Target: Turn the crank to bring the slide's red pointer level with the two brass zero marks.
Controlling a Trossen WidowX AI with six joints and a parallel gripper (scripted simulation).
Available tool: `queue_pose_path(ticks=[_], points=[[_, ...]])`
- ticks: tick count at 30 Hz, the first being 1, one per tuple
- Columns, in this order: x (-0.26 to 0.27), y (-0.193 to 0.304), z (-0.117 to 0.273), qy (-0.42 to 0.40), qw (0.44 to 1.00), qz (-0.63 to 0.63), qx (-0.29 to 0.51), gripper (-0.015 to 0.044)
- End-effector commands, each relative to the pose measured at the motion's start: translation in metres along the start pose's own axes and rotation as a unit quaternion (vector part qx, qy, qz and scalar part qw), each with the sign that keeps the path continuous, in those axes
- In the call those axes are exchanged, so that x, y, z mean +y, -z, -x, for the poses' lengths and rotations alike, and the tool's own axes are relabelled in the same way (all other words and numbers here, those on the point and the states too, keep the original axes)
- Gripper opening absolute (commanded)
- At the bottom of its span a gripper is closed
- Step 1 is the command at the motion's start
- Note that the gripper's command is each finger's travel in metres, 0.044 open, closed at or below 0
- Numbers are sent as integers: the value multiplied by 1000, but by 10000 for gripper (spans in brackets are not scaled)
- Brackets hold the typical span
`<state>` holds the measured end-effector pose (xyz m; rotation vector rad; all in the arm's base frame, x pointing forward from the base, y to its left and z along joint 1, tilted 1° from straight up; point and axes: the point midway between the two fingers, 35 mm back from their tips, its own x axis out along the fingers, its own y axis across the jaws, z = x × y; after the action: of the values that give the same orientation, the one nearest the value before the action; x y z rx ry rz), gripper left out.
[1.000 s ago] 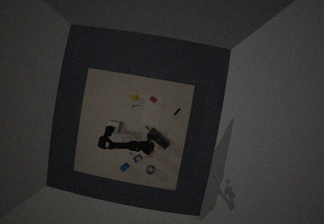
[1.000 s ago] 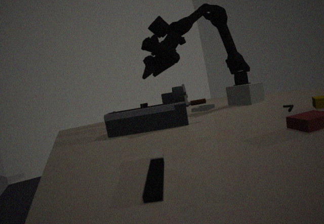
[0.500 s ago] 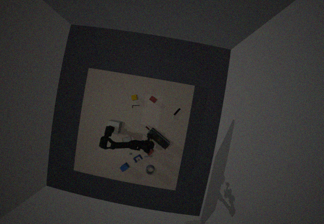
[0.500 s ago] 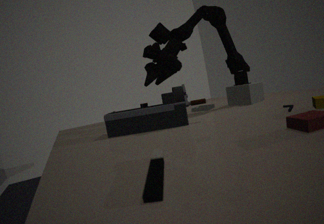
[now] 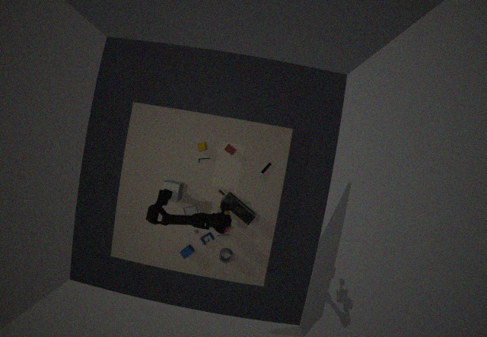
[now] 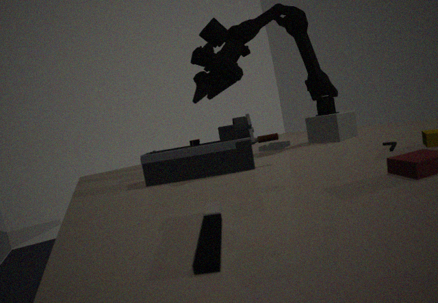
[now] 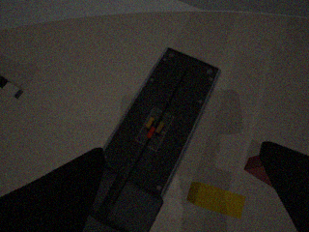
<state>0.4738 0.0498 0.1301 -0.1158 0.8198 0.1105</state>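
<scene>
The machine (image 5: pixel 243 210) (image 6: pixel 198 170) (image 7: pixel 184 94) is a long dark box with a slot along its top and a raised housing at one end. Its crank handle (image 5: pixel 221 192) (image 6: pixel 267 137) is brown and sticks out past the housing; it is out of the wrist view. The red pointer (image 7: pixel 151 132) sits in the slot, a little toward the housing from level with the left brass mark (image 7: pixel 150 122) and the right brass mark (image 7: pixel 159 128). My gripper (image 6: pixel 202 99) (image 7: pixel 182 153) is open and empty, above the machine and away from the handle.
Beside the machine lie a yellow block (image 5: pixel 227 212) (image 7: pixel 217 199) and a red block (image 5: pixel 227 230) (image 7: pixel 258 168). A blue box (image 5: pixel 187 251), a blue frame and a grey ring lie beyond. A black bar (image 5: pixel 265 167) (image 6: pixel 209 245) and another red block (image 5: pixel 230 149) (image 6: pixel 412 163) lie on the other side.
</scene>
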Motion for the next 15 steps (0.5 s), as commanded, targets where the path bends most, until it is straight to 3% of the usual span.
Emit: queue_pose_path(ticks=[1, 15], points=[[9, -3, 10, 8, 1000, -15, 6, 440], [86, 37, 45, 95, 984, -147, 16, 440]])
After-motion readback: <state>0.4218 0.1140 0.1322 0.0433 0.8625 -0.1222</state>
